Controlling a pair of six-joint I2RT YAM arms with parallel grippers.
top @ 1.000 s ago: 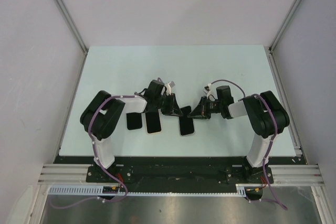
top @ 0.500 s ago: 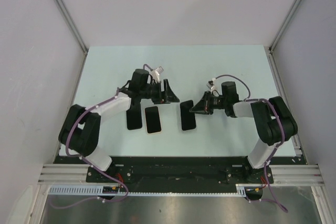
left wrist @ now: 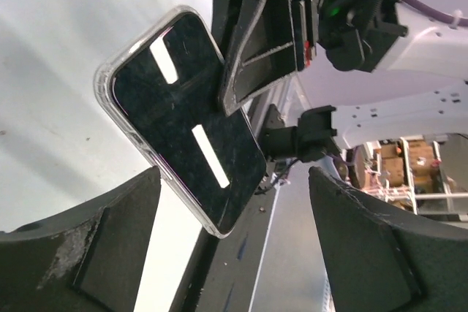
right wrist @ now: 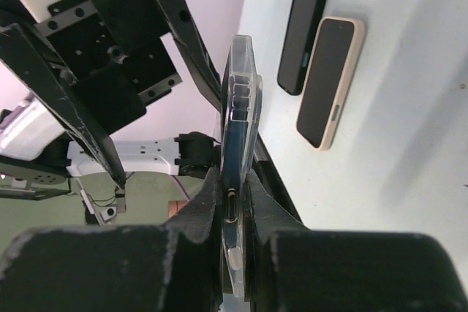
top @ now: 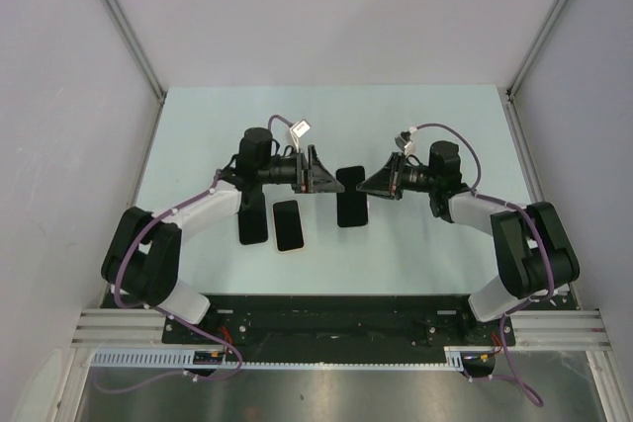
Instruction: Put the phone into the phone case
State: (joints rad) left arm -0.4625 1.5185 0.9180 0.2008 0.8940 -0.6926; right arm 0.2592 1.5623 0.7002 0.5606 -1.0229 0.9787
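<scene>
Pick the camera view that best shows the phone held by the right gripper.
Left wrist: the phone turns its broad black face to the camera, the right gripper pinching one edge. Right wrist shows it only edge-on between its fingers. Top external shows it small and dark, partly hidden by the gripper.

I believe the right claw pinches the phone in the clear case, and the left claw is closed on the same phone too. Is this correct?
Not quite. The left claw is open, with its fingers wide apart and not gripping the phone in the clear case. The left wrist view shows this. The right claw does pinch that phone.
</scene>
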